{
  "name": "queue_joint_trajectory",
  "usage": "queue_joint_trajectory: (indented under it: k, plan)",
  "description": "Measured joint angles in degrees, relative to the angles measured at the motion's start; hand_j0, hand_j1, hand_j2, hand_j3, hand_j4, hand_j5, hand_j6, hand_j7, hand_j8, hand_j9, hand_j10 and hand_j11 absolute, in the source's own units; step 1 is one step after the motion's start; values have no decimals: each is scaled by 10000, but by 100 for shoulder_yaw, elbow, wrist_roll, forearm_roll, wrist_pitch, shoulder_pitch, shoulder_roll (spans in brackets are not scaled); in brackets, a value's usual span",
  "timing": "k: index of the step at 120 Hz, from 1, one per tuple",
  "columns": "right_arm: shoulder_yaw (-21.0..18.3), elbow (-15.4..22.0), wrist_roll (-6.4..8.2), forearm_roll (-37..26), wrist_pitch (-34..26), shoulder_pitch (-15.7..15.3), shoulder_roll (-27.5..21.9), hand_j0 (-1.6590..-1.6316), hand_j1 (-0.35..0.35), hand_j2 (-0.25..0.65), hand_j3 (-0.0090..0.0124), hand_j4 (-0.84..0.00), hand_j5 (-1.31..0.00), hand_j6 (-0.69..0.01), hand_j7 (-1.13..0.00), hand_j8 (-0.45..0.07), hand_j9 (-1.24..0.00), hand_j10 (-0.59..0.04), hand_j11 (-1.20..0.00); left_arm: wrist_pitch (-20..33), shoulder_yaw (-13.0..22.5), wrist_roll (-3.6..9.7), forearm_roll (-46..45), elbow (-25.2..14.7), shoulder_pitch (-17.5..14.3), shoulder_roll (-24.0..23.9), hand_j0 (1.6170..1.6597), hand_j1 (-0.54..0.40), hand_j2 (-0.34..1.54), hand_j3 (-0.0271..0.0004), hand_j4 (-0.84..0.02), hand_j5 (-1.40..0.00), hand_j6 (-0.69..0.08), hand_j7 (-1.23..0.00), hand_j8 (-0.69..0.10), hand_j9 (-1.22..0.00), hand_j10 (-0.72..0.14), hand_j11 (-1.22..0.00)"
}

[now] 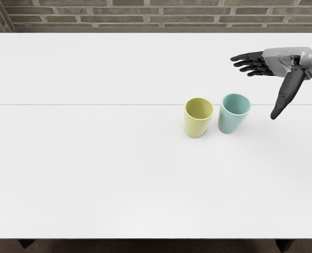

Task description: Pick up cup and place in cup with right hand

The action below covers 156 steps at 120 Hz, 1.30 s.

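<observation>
Standing near right hand, fingers spread, teal cup, yellow cup farther left

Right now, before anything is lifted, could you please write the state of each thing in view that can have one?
Yellow tapered cup: upright, mouth up, empty, standing on the table, beside the other cup.
Pale teal tapered cup: upright, mouth up, empty, not nested.
Right hand, black fingers and grey palm: open, holding nothing.
White flat table: bears both cups.
</observation>
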Motion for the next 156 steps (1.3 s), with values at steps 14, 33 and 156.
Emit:
queue_joint_trajectory:
  k: [14,33,156]
  plan:
    - [61,-9,15,-10,0,-7,46,-16581,-3199,-39,0,-297,-340,-311,-334,-300,-338,-288,-336,0,0,0,0,0,0,0,16581,3489,2,-2,-3,-2,-3,-2,-3,-2,-2,-2]
    - [449,66,-840,-12,0,24,814,-16581,-3199,-39,0,-295,-340,-308,-334,-297,-338,-286,-336,0,1,1,0,0,0,0,16581,3489,2,-2,-3,-2,-3,-2,-3,-1,-2,-1]
    - [391,883,-2942,-2890,-2624,-623,2830,-16581,-2275,-192,0,-1048,-1332,-1062,-1327,-1052,-1330,-1041,-1329,0,2,2,0,0,0,0,16581,3490,0,0,-2,-1,-3,0,-2,0,-1,0]
